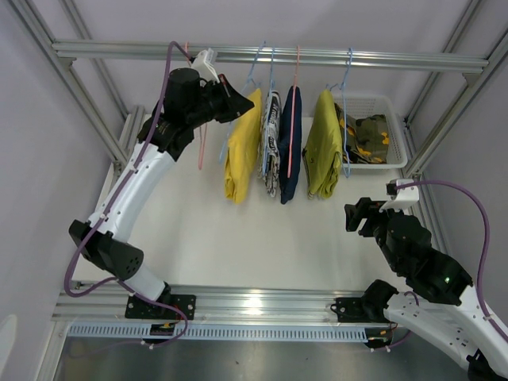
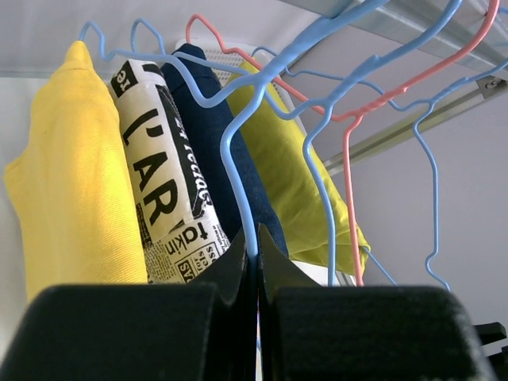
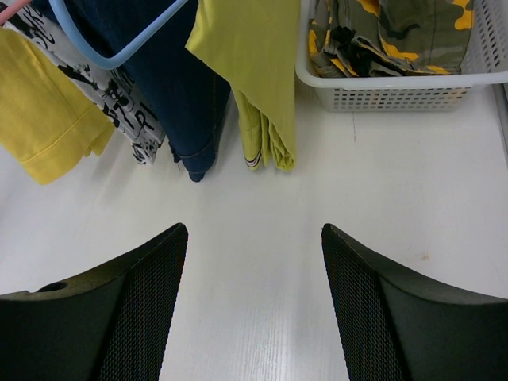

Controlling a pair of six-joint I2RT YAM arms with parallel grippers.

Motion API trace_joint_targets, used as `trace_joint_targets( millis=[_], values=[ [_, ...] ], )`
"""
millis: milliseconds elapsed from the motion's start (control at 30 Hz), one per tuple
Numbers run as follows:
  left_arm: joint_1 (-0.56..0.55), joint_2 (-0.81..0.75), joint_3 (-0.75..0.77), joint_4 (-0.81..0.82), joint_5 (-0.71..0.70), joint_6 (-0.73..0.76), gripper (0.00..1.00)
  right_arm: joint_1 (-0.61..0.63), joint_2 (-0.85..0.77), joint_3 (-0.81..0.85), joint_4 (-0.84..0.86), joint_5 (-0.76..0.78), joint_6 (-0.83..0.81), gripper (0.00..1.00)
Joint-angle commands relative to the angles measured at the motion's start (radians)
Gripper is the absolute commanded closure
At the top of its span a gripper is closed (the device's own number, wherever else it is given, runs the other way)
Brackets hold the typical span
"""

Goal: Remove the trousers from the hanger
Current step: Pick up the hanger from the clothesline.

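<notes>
You're clamping the left gripper [image 2: 254, 258] on the blue hanger [image 2: 238, 190]; the right gripper [image 3: 252, 232] is hovering, jaws apart. Be holding it steady while grasping the yellow trousers [image 1: 240, 147] low.

Bright yellow trousers [image 1: 240, 147], black-and-white print trousers [image 1: 271, 147], dark navy trousers [image 1: 290, 151], mustard-olive trousers [image 1: 324, 147], green-brown camouflage trousers [image 1: 369, 135], blue hanger [image 2: 236, 182]

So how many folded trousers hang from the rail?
4, left to right: bright yellow trousers, black-and-white print trousers, dark navy trousers, mustard-olive trousers. None seems hidden.
</notes>
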Motion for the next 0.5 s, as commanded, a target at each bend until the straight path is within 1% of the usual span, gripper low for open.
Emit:
trace_joint_targets(
  millis=[0,167,300,467],
  values=[
    [0.021,-0.119,0.047,0.287,-0.114,0.010,0.99,0.004,-0.007,-0.011,0.036,0.017,-0.008,0.27],
    [0.021,-0.140,0.049,0.293,-0.127,0.018,0.99,0.004,-0.008,-0.011,0.036,0.017,-0.008,0.27],
    [0.021,-0.117,0.113,0.258,-0.146,0.030,0.99,0.002,-0.008,-0.011,0.033,0.017,-0.007,0.27],
    [0.022,-0.084,0.153,0.244,-0.161,0.041,1.00,0.002,-0.008,-0.012,0.034,0.017,-0.008,0.27]
  ],
)
